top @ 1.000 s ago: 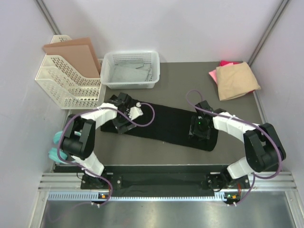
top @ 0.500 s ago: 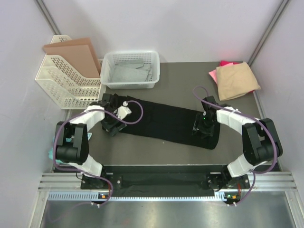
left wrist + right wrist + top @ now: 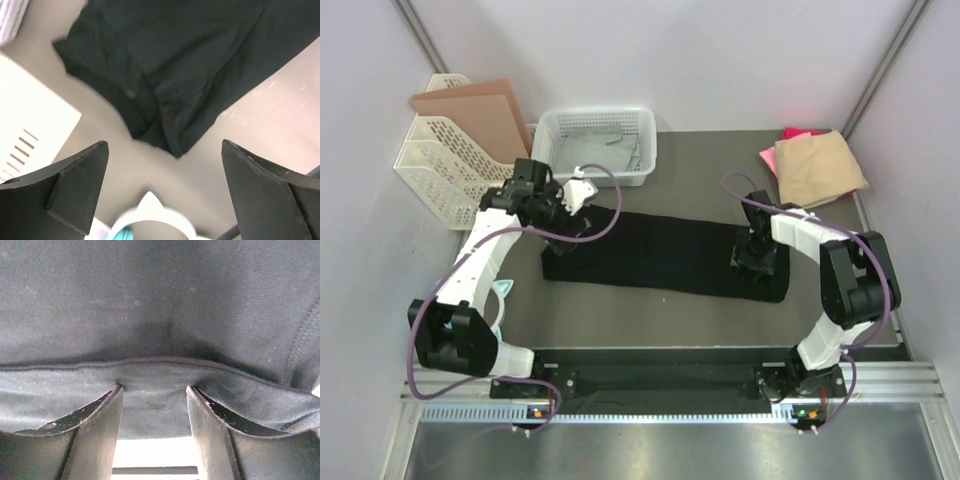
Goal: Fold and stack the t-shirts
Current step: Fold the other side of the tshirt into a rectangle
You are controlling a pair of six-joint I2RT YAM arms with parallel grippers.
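A black t-shirt lies folded into a long strip across the table. My left gripper hangs open above its left end, close to the basket. In the left wrist view that gripper holds nothing, and the shirt's corner lies below and ahead of it. My right gripper rests on the strip's right end. Up close, its fingers stand apart with their tips pressed against a hem of the black cloth. A folded tan t-shirt lies on a pink one at the back right.
A white mesh basket stands at the back centre. A white file rack holding brown cardboard sheets stands at the back left, and its wall is close to my left gripper. Purple cables loop off both arms.
My left gripper has risen off the shirt's left end. The right gripper has shifted right and toward the back, and the strip now lies straighter.
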